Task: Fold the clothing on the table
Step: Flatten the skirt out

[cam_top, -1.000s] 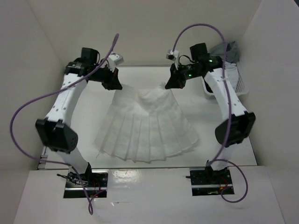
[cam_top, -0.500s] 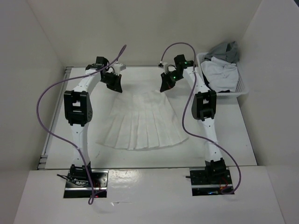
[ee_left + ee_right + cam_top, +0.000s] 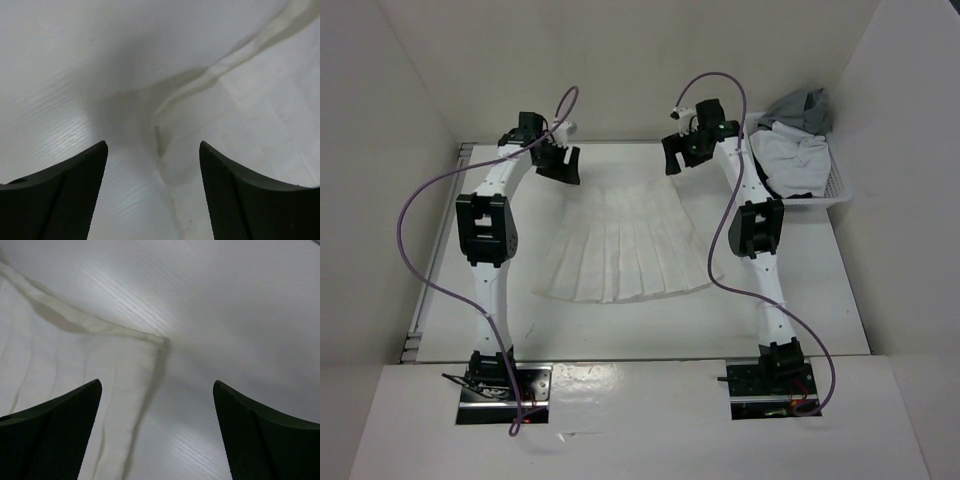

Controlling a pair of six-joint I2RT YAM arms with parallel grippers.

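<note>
White walls box in the desk point(image 3: 820, 290), and the clothing point(image 3: 620, 248) now lies flat on it between the two arms, a little toward the far half, well apart from the basket point(image 3: 828, 192) of other garments at the far right corner.

A second ago both sets of jaws were clenched on the waist corners and the skirt hung stretched between them. Since then the arms have reached out over the desk, carried the waist farther away and let go. The left jaws and the right jaws both stand released, and each wrist view shows bare black fingers with a gap between them and nothing held. A waistband corner lies on the desk below each gap, the left one point(image 3: 165, 107) and the right one point(image 3: 159, 341).

My reading is that the spreading-out is done and the folding itself has not begun — the garment is a single layer, with no edge turned over.

The skirt is a white fan, with its narrow waist toward the far wall and its wide hem toward the arm bases. Straight pleat lines run from waist to hem. The fabric looks thin, the waistband sits slightly raised as a rolled edge, and the hem curves — a touch uneven at its left corner.
</note>
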